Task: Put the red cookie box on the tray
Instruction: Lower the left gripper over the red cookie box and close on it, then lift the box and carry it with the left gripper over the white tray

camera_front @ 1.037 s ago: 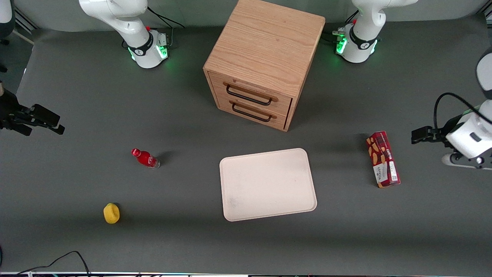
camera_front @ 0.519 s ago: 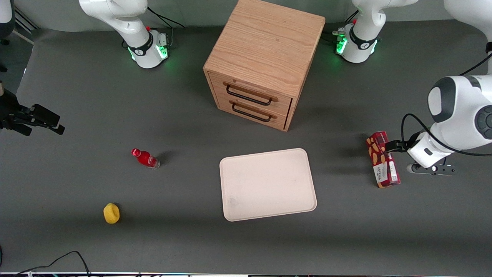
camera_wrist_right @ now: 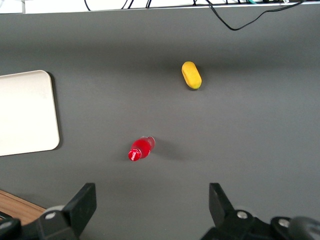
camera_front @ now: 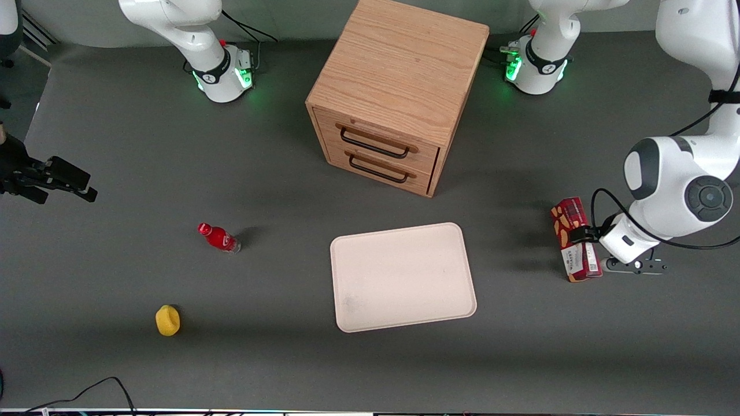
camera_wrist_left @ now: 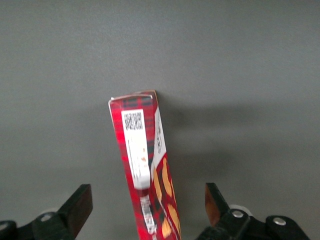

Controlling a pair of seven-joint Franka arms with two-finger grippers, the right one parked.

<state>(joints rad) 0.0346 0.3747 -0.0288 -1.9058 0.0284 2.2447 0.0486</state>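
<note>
The red cookie box (camera_front: pixel 569 218) stands on its long narrow side on the dark table toward the working arm's end, apart from the tray. It also shows in the left wrist view (camera_wrist_left: pixel 139 145), with its barcode label facing up. The cream-white tray (camera_front: pixel 403 277) sits mid-table, in front of the drawer cabinet, and its corner shows in the right wrist view (camera_wrist_right: pixel 25 112). My left gripper (camera_front: pixel 581 236) hovers over the middle of the box. It is open (camera_wrist_left: pixel 147 206), with one finger on each side of the box and a gap on both sides.
A wooden two-drawer cabinet (camera_front: pixel 399 92) stands farther from the front camera than the tray. A small red bottle (camera_front: pixel 218 237) and a yellow fruit-like object (camera_front: pixel 167 320) lie toward the parked arm's end. A black cable (camera_front: pixel 98 388) lies at the table's near edge.
My left arm has swung in from the working arm's end of the table, and the gripper has come over the red cookie box. The box and tray have not moved.
</note>
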